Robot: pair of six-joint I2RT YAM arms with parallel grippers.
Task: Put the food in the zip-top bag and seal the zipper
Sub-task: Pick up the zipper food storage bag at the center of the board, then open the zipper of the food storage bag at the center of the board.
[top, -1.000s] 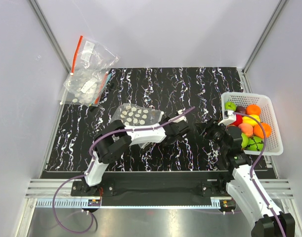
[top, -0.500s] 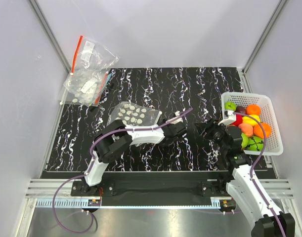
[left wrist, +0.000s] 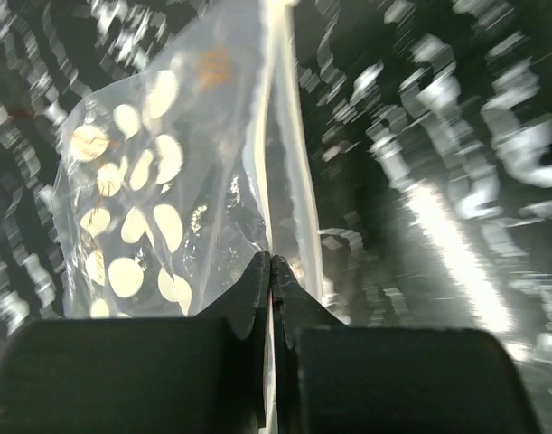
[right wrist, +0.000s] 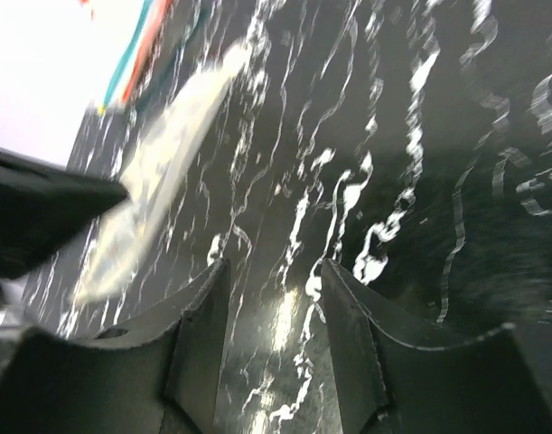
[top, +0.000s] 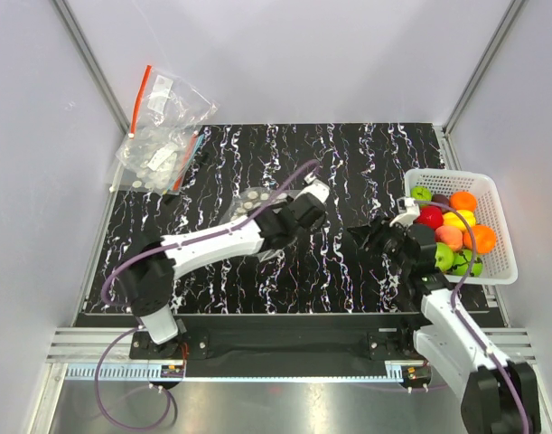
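Note:
The zip-top bag (top: 248, 202), clear with white dots, sits left of the mat's centre, half hidden under my left arm. My left gripper (top: 289, 219) is shut on its edge. In the left wrist view the jaws (left wrist: 271, 259) pinch the bag (left wrist: 140, 208) right at the pale zipper (left wrist: 274, 172). The food (top: 452, 226), red, green, orange and yellow toy pieces, lies in a white basket (top: 494, 197) at the right. My right gripper (top: 361, 238) hovers open over the mat between bag and basket, with nothing between its fingers (right wrist: 274, 271). From there the bag (right wrist: 167, 154) shows at the upper left.
A black marbled mat (top: 348, 163) covers the table. A heap of clear bags with a red strip (top: 163, 131) lies over the mat's back left corner. White walls close in on three sides.
My left gripper has shut on the dotted bag's edge, and the arm has risen. The right gripper has shifted slightly left and narrowed a little.

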